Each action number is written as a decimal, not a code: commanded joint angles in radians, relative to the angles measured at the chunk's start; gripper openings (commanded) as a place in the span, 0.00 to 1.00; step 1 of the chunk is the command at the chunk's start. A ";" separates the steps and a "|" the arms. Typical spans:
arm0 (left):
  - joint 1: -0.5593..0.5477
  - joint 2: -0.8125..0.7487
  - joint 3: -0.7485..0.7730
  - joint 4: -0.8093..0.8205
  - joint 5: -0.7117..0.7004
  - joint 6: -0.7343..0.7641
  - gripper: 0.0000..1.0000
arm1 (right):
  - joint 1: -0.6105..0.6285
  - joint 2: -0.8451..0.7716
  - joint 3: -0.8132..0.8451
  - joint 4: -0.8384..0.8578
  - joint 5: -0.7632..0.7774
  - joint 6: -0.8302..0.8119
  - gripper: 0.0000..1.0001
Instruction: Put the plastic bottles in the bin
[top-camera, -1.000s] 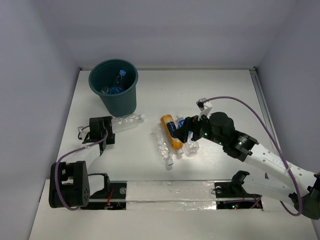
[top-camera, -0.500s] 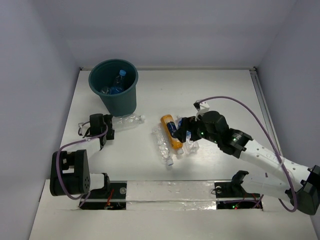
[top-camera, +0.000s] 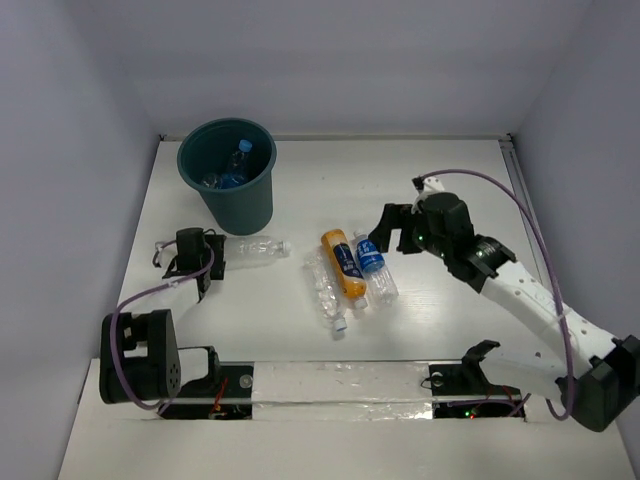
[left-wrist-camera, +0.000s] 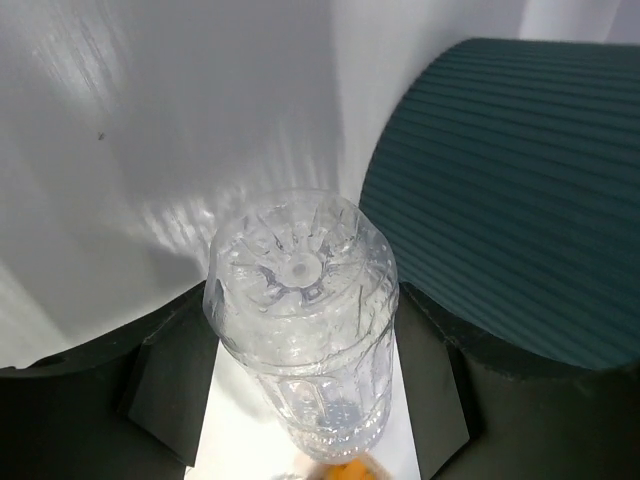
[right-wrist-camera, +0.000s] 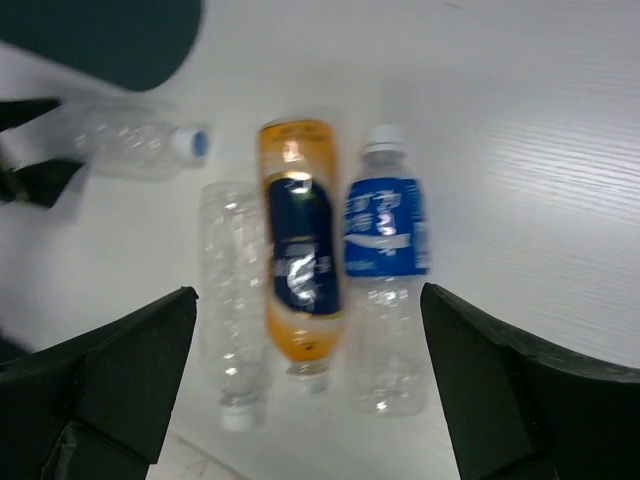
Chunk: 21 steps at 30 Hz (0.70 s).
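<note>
left gripper (left-wrist-camera: 300, 350) | fingers (left-wrist-camera: 165, 390) sit on each side of the clear bottle (left-wrist-camera: 300, 300) lying by the bin (top-camera: 240, 200), ready to lift it; can't tell if they squeeze yet | right gripper (right-wrist-camera: 308, 298) | spread wide, holding nothing, over the orange bottle (right-wrist-camera: 300, 250) and two more, to pick one

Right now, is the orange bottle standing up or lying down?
Lying down. The orange bottle rests on its side on the table.
</note>
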<state>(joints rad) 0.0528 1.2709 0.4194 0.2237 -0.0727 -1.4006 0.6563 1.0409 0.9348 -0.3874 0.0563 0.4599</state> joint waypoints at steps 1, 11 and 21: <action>0.007 -0.085 0.013 -0.102 0.008 0.147 0.40 | -0.167 0.089 0.039 -0.010 -0.087 -0.046 0.99; 0.007 -0.410 0.094 -0.345 0.224 0.432 0.38 | -0.227 0.405 0.190 -0.004 -0.248 -0.089 1.00; -0.059 -0.389 0.659 -0.481 0.252 0.528 0.36 | -0.227 0.574 0.177 0.021 -0.282 -0.078 1.00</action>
<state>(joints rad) -0.0051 0.8436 0.8646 -0.2600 0.1673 -0.9379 0.4274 1.5826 1.0939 -0.4026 -0.1944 0.3885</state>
